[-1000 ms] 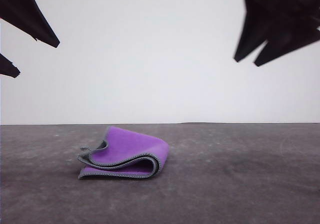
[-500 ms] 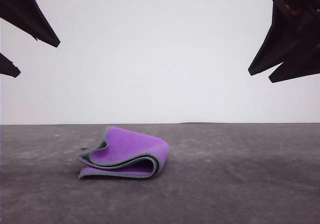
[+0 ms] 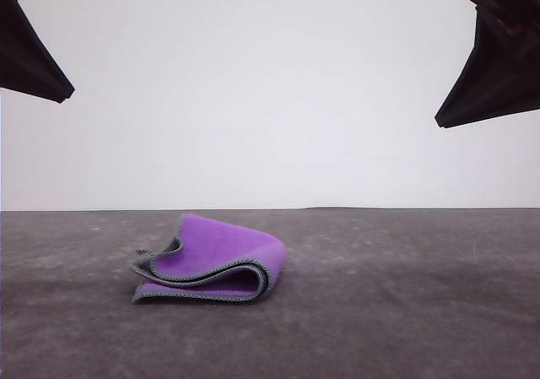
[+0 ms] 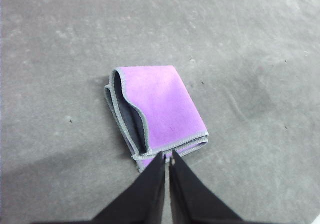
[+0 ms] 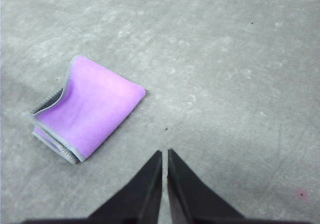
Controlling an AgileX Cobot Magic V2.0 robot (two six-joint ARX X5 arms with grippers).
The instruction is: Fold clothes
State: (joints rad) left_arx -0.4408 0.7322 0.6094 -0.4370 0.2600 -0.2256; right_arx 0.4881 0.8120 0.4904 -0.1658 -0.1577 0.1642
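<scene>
the cloth [image 3: 208, 261] lies folded, purple out, on the table [image 3: 405, 311] — we hold both grippers, left [image 4: 167, 160] and right [image 5: 164, 155], closed, empty and high above it, since the fold looks done.

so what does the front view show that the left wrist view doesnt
Front view alone: the cloth side-on, its folded layers stacked with a gap between them, the white backdrop behind the table, and the right gripper raised above.

Left wrist view alone: the cloth from above, a purple rectangle with dark grey inside one open edge, and the left gripper with fingertips closed together.

Both: the same folded purple cloth with its grey hem, lying free on the grey table, neither gripper touching it.
</scene>
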